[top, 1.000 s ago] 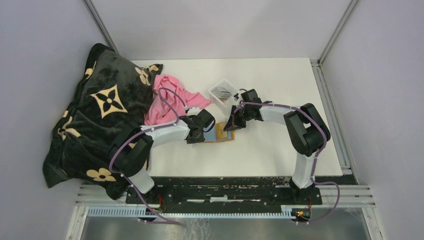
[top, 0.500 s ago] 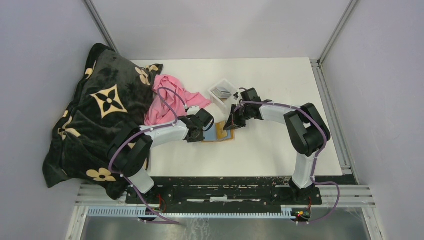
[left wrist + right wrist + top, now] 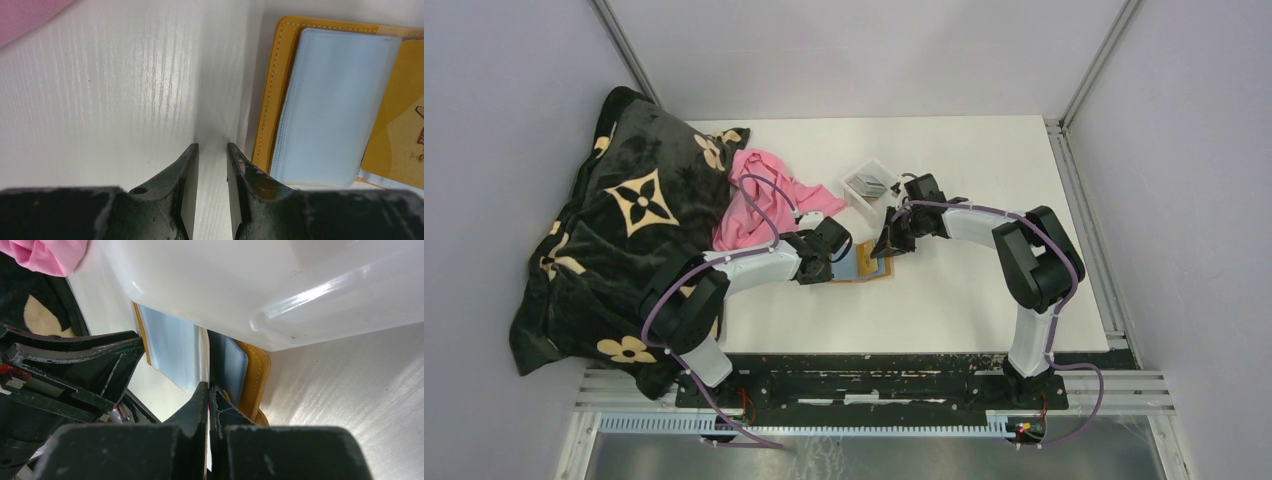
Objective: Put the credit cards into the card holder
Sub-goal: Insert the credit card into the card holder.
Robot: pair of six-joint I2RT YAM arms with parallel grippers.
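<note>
**Ana:** Just left of the flat orange-tan leather bifold card holder (image 3: 869, 270), lying open on the white table (image 3: 984, 180), how's the left gripper (image 3: 212, 150)?

**Ben:** Fingers a sliver apart, nothing between them. The holder's stitched edge is just beside one finger.

**Ana:** And the right gripper (image 3: 208, 387)?

**Ben:** Pinched together at the holder's inner panels, with a dark bluish panel (image 3: 227, 362) beside its tips. Whether anything is nipped, I can't tell. The stack of grey and dark plastic credit cards (image 3: 868, 185) lies in a white plastic tray (image 3: 225, 290) just beyond the holder.
</note>
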